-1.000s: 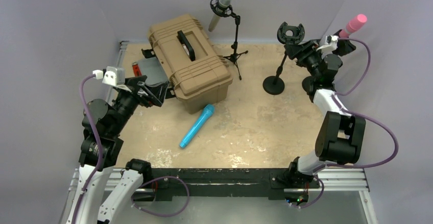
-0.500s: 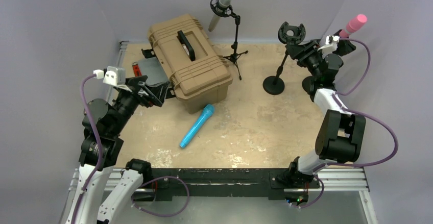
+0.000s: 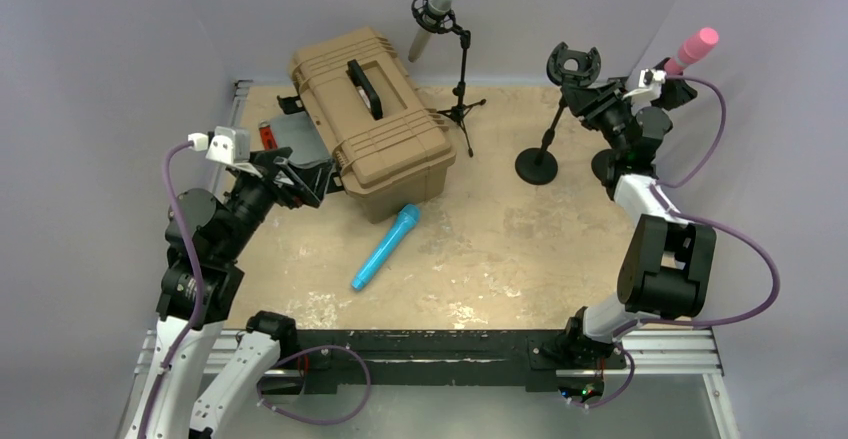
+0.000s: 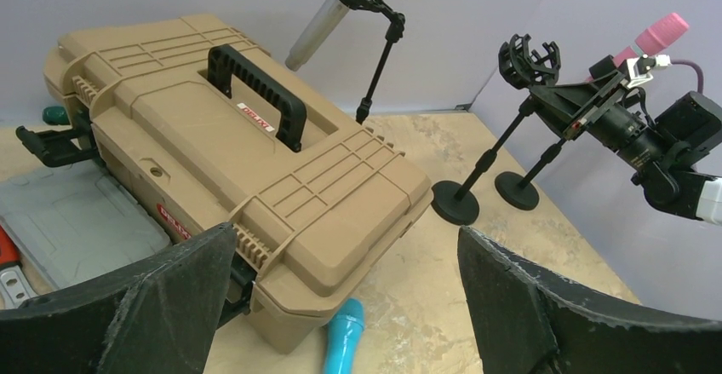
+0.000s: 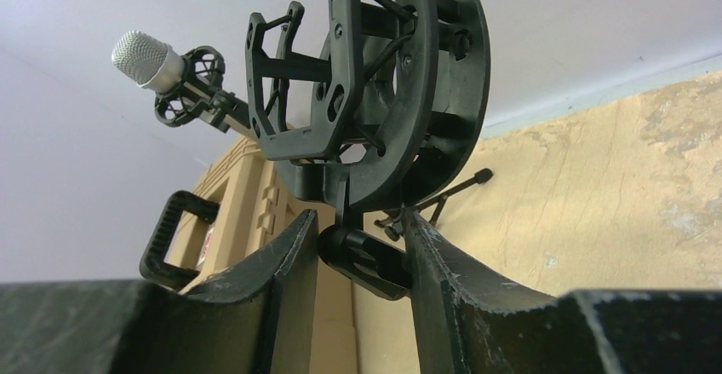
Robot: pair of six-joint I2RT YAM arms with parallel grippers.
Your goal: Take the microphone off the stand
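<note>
While the right gripper [image 5: 358,225] pinches the swivel joint [image 5: 362,263] under the empty shock mount [image 5: 339,97] near the table's [image 3: 480,249] far edge, avoid tipping it; the left gripper [image 4: 345,233] gapes.

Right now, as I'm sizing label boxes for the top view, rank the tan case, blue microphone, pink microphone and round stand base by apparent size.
1. tan case
2. blue microphone
3. pink microphone and round stand base: these look about alike, and the pink one's lower end is hidden, so I leave them unranked.
</note>
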